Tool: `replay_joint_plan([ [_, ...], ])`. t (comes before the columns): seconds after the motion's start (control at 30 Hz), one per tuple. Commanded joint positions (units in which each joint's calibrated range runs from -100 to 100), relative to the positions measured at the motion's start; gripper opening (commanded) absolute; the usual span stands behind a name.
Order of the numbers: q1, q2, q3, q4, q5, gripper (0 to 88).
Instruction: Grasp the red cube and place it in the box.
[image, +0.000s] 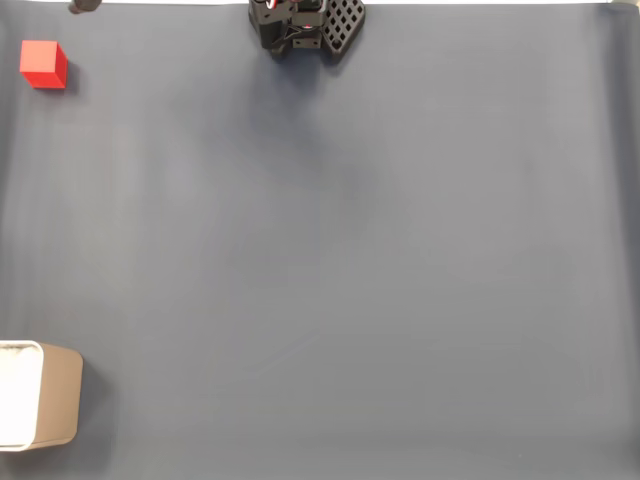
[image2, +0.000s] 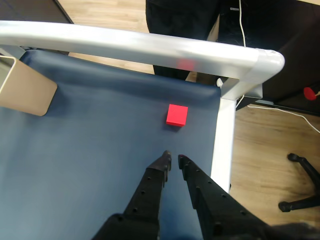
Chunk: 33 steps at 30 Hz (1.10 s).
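arm (image: 300, 25): black plastic | gripper (image2: 173, 160): two tapered black fingers (small round holes along them)

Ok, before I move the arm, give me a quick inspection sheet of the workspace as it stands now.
Surface: dark blue mat, flat, with a white metal frame along its edge in the wrist view.
Job's things: red cube near the top left corner in the fixed view, on the mat, untouched; box at the lower left edge, upright, partly cut off, apart from the cube.
Clutter: nothing seen on the mat.
Gripper: gripper over the mat short of the cube, fingers nearly together, holding nothing.
Cables: white cable on the floor.
Surroundings: wooden floor, chair base.
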Motion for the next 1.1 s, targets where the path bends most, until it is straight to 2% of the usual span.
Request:
replay_joint_plan([
  [0.0,3.11,0.68,-3.36,0.13,-0.49,7.5],
  [0.43,6.17,3.28,-3.63,-1.91,-2.98,23.0],
  [0.8,5.53,7.26,-3.54,-4.37,-4.1,31.7],
  [1.07,5.31,10.99,-2.27,-10.69,-4.1,35.5],
])
